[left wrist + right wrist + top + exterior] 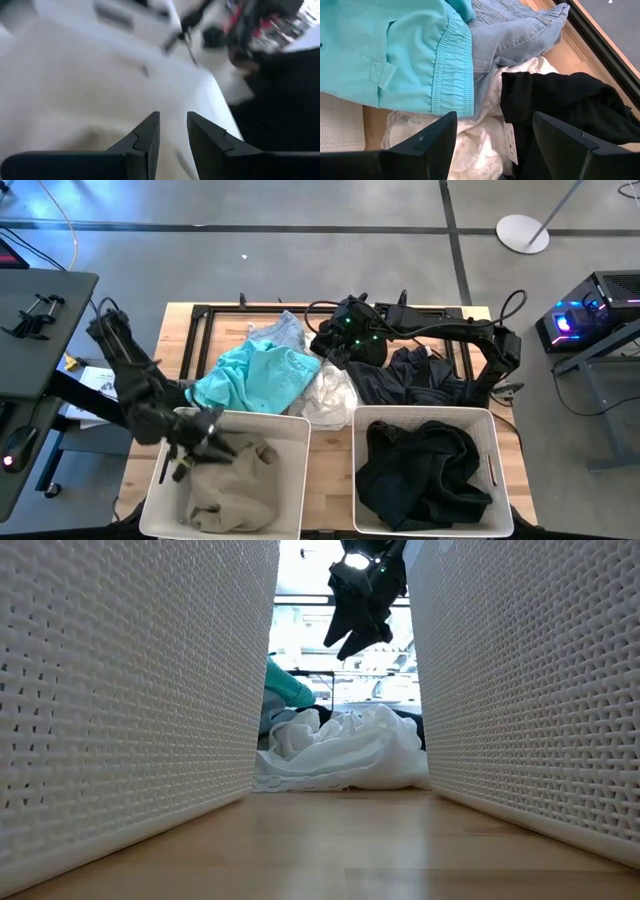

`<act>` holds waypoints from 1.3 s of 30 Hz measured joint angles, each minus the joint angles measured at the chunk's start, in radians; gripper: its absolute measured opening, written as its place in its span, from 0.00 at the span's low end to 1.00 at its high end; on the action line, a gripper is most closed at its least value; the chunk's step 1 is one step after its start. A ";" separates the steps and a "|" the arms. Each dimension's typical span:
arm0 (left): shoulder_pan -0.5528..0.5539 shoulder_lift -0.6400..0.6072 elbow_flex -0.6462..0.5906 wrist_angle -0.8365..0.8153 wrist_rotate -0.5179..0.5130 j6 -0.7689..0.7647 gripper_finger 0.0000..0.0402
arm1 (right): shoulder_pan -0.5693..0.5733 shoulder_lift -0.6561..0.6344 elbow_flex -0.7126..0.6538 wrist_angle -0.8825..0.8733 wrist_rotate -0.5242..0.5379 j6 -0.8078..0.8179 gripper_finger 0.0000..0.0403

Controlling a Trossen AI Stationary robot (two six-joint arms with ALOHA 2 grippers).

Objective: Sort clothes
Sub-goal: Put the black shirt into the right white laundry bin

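Beige garment [225,485] in left basket [160,505], half hidden (arm overhead)

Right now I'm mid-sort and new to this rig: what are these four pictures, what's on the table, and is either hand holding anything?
Two dark robot arms work at a wooden table. One picture looks straight down from above, one looks level along the tabletop between the two white baskets, and each arm carries a wrist camera looking past its own fingers.

From above, the left basket holds a beige garment; the right basket holds black clothes. Behind them lie a teal garment, a pale blue denim piece, a white garment and a dark pile.

The left hand hangs over the beige garment, fingers slightly apart, holding nothing visible. The right hand hovers open over the unsorted pile, empty.
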 joint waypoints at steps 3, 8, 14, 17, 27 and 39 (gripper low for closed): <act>0.015 -0.031 0.000 0.038 -0.159 0.173 0.22 | 0.000 0.000 0.000 0.000 0.005 -0.020 0.62; 0.047 -0.043 0.000 0.019 -0.460 0.438 0.22 | 0.000 -0.010 0.000 0.000 0.065 -0.068 0.62; 0.114 -0.031 0.000 -0.130 -0.762 0.437 0.22 | -0.035 -0.013 0.109 -0.171 0.171 0.005 0.62; 0.156 -0.027 -0.001 -0.209 -0.795 0.362 0.22 | -0.062 -0.001 0.125 -0.235 0.150 0.028 0.62; 0.245 -0.021 -0.104 -0.215 -0.790 0.270 0.22 | -0.033 0.171 0.124 -0.277 0.219 0.117 0.62; 0.252 -0.022 -0.106 -0.210 -0.751 0.296 0.22 | -0.066 0.320 0.123 -0.276 0.229 0.184 0.60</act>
